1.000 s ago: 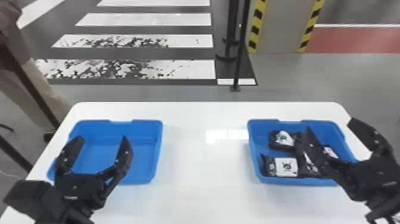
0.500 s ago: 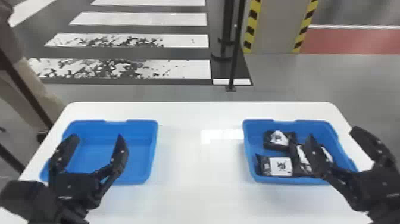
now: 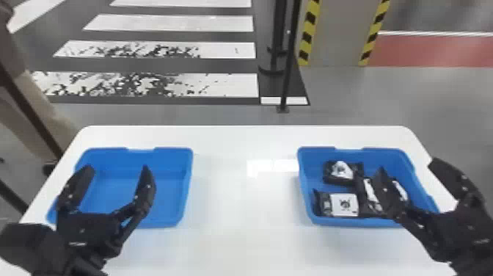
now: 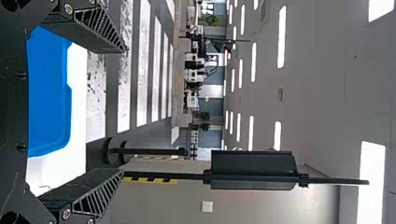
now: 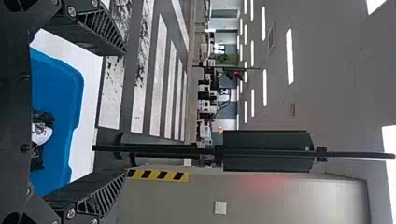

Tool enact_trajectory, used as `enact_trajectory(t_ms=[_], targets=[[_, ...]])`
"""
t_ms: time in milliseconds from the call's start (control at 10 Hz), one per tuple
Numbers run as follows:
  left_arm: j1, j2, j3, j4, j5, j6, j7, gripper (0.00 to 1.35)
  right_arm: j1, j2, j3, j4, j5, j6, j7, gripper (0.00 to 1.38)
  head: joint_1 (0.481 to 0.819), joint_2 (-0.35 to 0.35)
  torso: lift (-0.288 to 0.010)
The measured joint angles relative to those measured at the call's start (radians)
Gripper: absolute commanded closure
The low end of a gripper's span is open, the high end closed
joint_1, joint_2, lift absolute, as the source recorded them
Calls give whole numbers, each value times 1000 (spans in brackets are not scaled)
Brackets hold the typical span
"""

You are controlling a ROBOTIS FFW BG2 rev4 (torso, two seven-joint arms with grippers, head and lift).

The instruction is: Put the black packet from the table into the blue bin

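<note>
Right end effector (image 3: pixel 406 165) lower in head view than before.

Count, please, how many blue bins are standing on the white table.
2. One blue bin is at the left side of the white table; the second bin, holding black packets, is at the right side.

We are in a big hall indoors, like a lab or test room. We see rows of lights (image 4: pixel 282 37) on the ceiling (image 4: pixel 317 93), white road stripes (image 3: pixel 220 85) on the floor (image 3: pixel 396 99), and yellow and black tape (image 3: pixel 308 33).
</note>
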Motion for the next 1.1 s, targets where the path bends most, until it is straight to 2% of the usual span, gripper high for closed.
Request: enact_trajectory(t_ms=[1100], targets=[[6, -2, 4, 0, 2, -15, 0, 117, 3, 5, 0, -6, 2, 0, 0, 127, 695, -1, -110]])
